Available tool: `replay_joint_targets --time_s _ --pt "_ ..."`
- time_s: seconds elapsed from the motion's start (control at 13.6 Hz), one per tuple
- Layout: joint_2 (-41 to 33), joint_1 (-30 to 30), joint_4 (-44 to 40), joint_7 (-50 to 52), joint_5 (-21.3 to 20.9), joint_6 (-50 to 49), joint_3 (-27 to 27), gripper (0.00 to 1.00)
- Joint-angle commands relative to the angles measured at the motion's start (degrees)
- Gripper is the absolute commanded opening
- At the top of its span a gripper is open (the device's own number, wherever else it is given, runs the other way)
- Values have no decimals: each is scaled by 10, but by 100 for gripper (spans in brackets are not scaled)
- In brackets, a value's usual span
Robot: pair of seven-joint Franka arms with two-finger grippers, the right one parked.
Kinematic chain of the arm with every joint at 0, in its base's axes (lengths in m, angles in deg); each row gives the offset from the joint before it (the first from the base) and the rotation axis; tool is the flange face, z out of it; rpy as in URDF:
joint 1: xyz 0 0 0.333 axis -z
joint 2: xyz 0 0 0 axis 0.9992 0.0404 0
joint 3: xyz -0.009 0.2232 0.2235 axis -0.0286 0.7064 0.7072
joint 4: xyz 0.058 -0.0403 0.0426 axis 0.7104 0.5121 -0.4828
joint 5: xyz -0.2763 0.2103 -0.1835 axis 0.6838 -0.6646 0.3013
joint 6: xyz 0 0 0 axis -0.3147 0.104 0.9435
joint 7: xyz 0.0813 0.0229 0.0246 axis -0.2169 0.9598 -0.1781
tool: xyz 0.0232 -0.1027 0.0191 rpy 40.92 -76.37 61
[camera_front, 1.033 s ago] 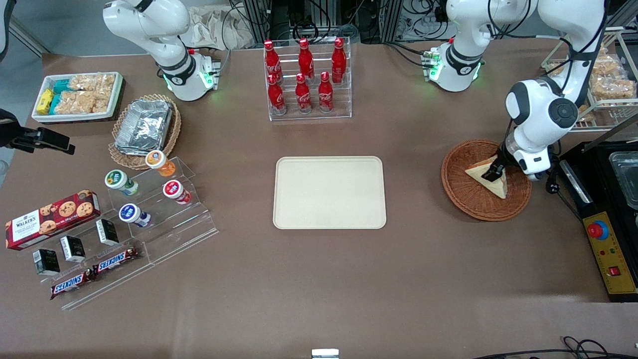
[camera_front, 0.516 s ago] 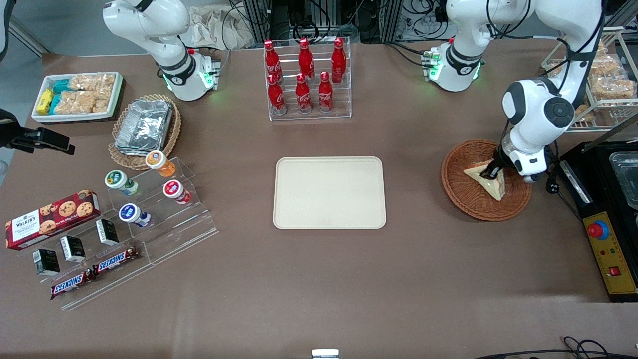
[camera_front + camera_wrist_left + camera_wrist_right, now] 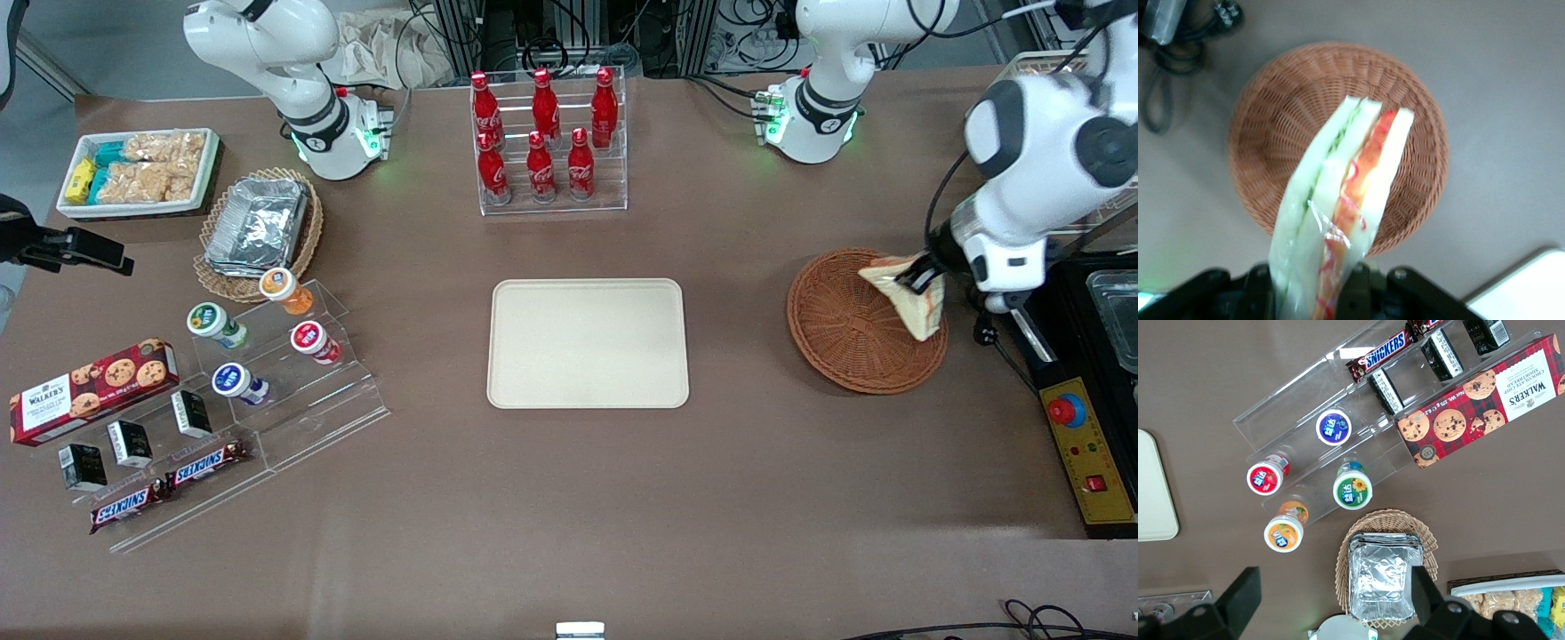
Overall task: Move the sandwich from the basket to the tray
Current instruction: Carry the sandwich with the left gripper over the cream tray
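Front view shows the gripper (image 3: 917,276) clamped on the sandwich (image 3: 909,295), holding it in the air above the basket (image 3: 845,342), over the rim nearest the working arm's end of the table. From the wrist camera, the sandwich (image 3: 1338,220) hangs clear of the basket (image 3: 1271,133) beneath it. Well apart from the basket, the tray (image 3: 587,342) lies bare.

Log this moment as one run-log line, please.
phase: lift | gripper: shut on sandwich, raised above basket | basket: holds nothing | tray: bare, toward parked arm's end | next: carry to tray
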Motion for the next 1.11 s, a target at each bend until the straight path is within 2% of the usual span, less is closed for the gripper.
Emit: replay_joint_targets --time_s 0.0,0.22,0.44,0.59,0.81,1.03 --pt "20 1 -156 -28 -15 -147 -35 0" --pt "22 2 -255 -52 -15 -220 -91 0" --pt "47 2 -302 -30 -15 -229 -191 0" --pt "73 2 -303 3 -15 -210 -257 0" --pt "124 5 -291 28 -16 -164 -319 0" --pt "185 36 -254 54 -27 -62 -333 0"
